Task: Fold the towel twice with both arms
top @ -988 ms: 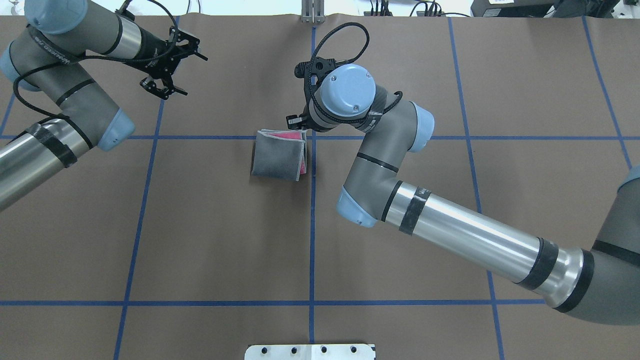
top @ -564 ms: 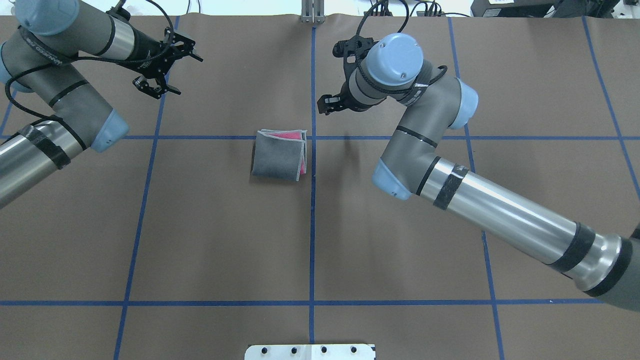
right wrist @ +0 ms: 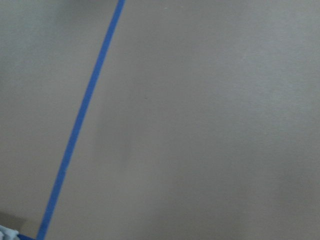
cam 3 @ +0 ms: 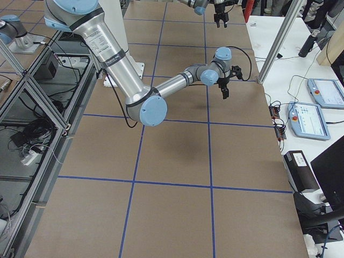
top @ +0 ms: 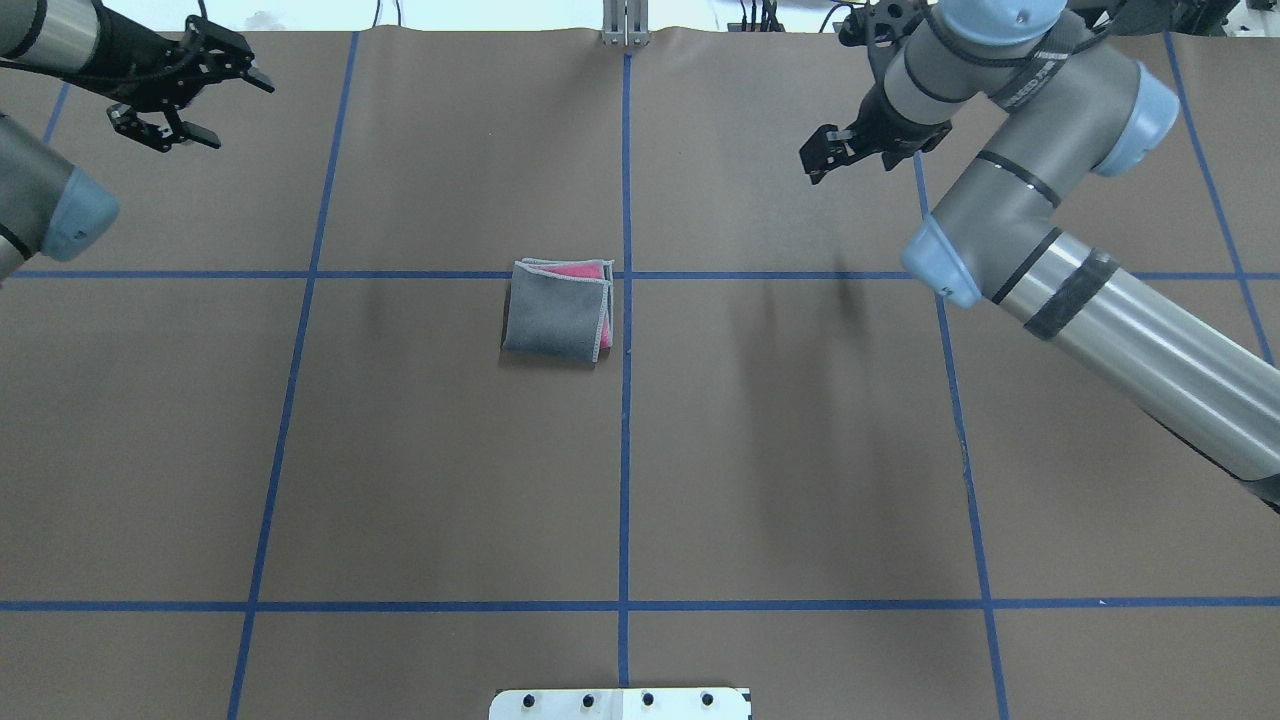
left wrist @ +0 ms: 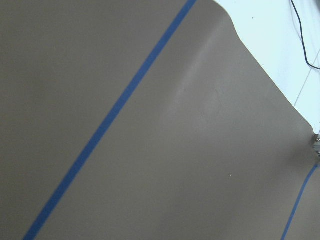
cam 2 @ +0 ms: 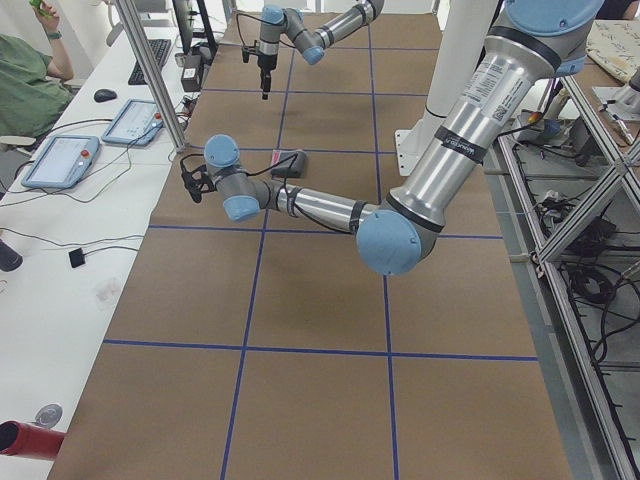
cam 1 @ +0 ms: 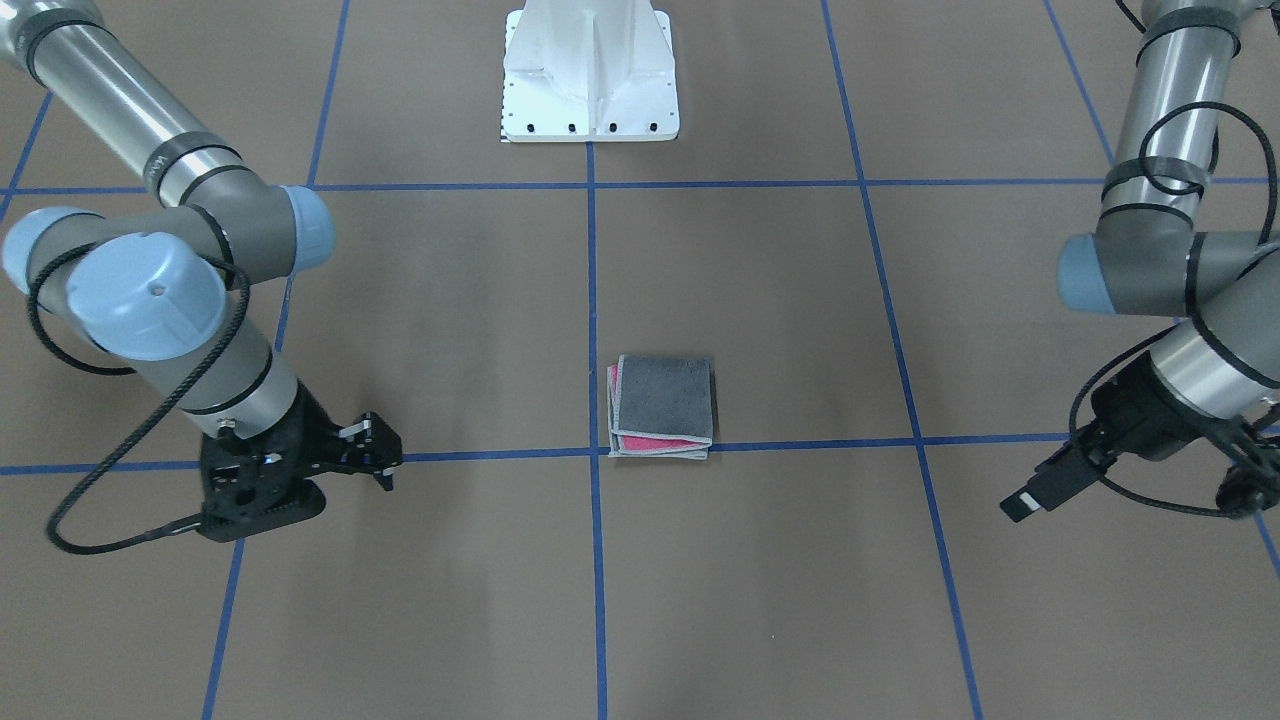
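The towel hides most of its pink face, seemingly folded inside.

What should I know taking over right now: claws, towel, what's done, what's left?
Left claw: open, empty, above the far left corner of the brown blue-taped table.
Right claw: looks open, empty, above the far right part.
Small terry cloth towel: dark grey face up, pink showing at its far edge, lying as a compact square near the centre, touched by neither claw.
Done: both folds appear made; stacked edges show on two sides.
Left: probably only a check; the layers sit slightly uneven.
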